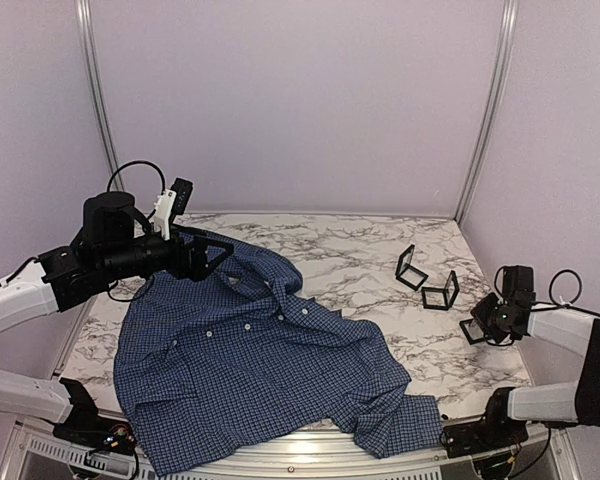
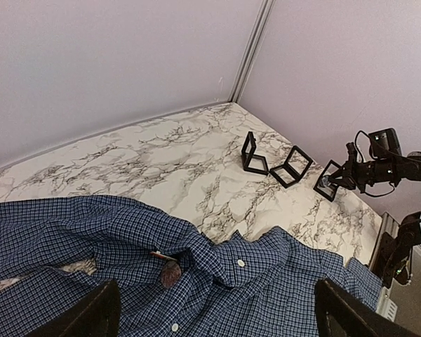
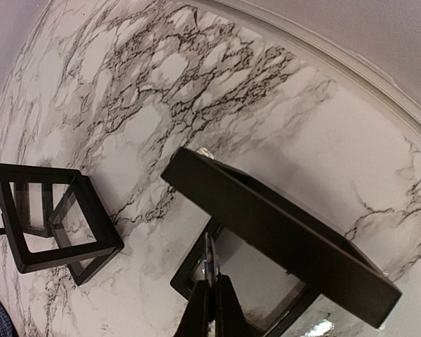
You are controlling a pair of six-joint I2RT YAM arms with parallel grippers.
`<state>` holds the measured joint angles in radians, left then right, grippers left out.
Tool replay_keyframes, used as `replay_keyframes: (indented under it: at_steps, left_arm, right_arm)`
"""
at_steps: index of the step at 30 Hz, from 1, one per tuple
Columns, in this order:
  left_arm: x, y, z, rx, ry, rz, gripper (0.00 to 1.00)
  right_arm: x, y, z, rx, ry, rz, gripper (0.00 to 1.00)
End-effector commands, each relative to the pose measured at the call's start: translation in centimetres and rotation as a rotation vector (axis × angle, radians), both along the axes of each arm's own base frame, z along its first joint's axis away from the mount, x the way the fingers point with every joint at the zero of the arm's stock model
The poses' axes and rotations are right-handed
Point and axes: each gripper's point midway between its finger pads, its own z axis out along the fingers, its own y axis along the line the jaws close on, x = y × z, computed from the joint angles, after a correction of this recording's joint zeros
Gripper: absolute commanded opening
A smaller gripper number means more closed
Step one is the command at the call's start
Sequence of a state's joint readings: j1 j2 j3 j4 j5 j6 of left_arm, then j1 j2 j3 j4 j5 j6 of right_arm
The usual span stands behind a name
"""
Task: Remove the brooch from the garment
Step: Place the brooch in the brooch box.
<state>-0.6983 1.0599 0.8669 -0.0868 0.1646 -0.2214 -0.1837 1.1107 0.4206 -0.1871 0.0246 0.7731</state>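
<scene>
I take the garment point(image 1: 250, 350) as my landmark: it lies spread over the left half of the surface point(image 1: 350, 250), and its hem spills over the near edge. My left pincer point(image 1: 212, 256) hangs above the garment's collar end with its fingers point(image 2: 91, 316) wide apart, touching nothing. Between them, in the collar fold, I see a small roundish brownish-orange thing that I take for the brooch point(image 2: 170, 272), sitting on the cloth. To the right of the garment there is a broad stretch of bare marble, open room for moving, and beyond it the black frames point(image 1: 441, 291) stand near the far right corner, well apart from the cloth. My right pincer point(image 3: 211, 298) is at the nearest frame, by the surface's right edge. Its fingers are together, and I cannot tell whether they pinch anything.
</scene>
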Motion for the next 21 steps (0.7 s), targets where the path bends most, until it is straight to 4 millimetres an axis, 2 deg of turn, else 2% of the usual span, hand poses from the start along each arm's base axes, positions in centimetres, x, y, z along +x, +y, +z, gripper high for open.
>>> replay_keyframes:
  at_steps: [1,7,21]
  left_arm:
    - [-0.2,0.0,0.2,-0.017,-0.005,-0.012,0.99]
    - [-0.2,0.0,0.2,-0.018,-0.004,-0.013,0.99]
    - [-0.2,-0.2,0.1,-0.021,0.003,-0.02,0.99]
  right_arm:
    - [-0.7,-0.2,-0.4,-0.004,0.038,-0.003,0.06]
    - [-0.8,-0.4,-0.1,-0.015,0.058,-0.001,0.18]
    - [-2.0,-1.1,1.1,-0.069,0.101,-0.008,0.31]
